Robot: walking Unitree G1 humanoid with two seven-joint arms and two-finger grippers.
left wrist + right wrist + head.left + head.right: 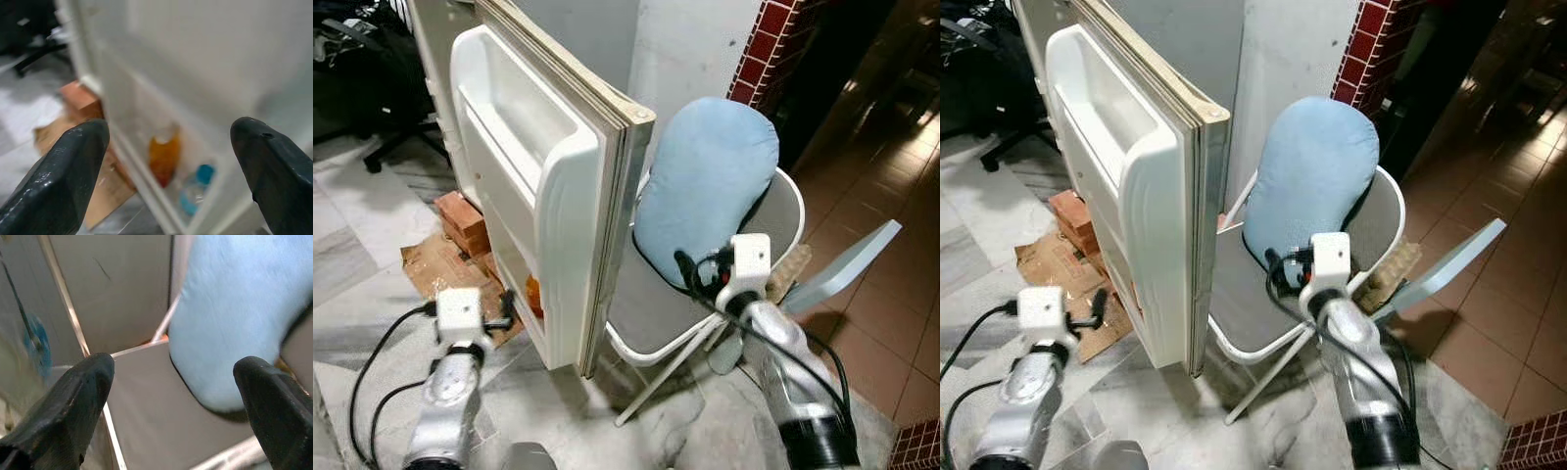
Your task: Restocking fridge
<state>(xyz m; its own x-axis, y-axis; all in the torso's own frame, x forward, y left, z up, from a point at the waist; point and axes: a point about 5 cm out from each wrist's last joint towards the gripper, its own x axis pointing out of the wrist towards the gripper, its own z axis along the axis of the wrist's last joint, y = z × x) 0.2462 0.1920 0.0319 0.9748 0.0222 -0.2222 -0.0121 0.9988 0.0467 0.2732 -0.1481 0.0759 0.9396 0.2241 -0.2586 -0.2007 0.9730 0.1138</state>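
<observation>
Both silver arms reach forward from the lower edge of the head views. On the robot's left, the left gripper (168,161) sits low beside the inner face of the open fridge door (543,186). Its two black fingers (63,171) stand wide apart and hold nothing. On the robot's right, the right gripper (171,406) is raised before a folding chair (651,318). Its fingers (66,404) are likewise spread wide and empty.

Fridge door: white, swung open towards the robot, seen at an angle in the head views, with moulded shelf recesses on its inner face. In the left wrist view, the lowest door shelf holds an orange bottle (164,154) standing upright. Just beside it is a clear bottle with a blue cap (195,188). Both are blurred; no label detail can be read. A trace of orange (533,292) shows low on the door's inner side in the left eye view.

Chair: white tubular frame with a grey seat, placed just beside the outer face of the door. A light blue cushion (705,181) leans upright against the chair back, its lower end resting on the seat.

Floor: pale marble tiles under the robot, brown tiles further to the right. Red bricks (462,220) lie on a flattened sheet of cardboard (435,269) near the foot of the fridge. A black office chair (382,69) stands well apart at the far left. A pale grey wall (764,44) with a red-tiled edge rises behind the folding chair.
</observation>
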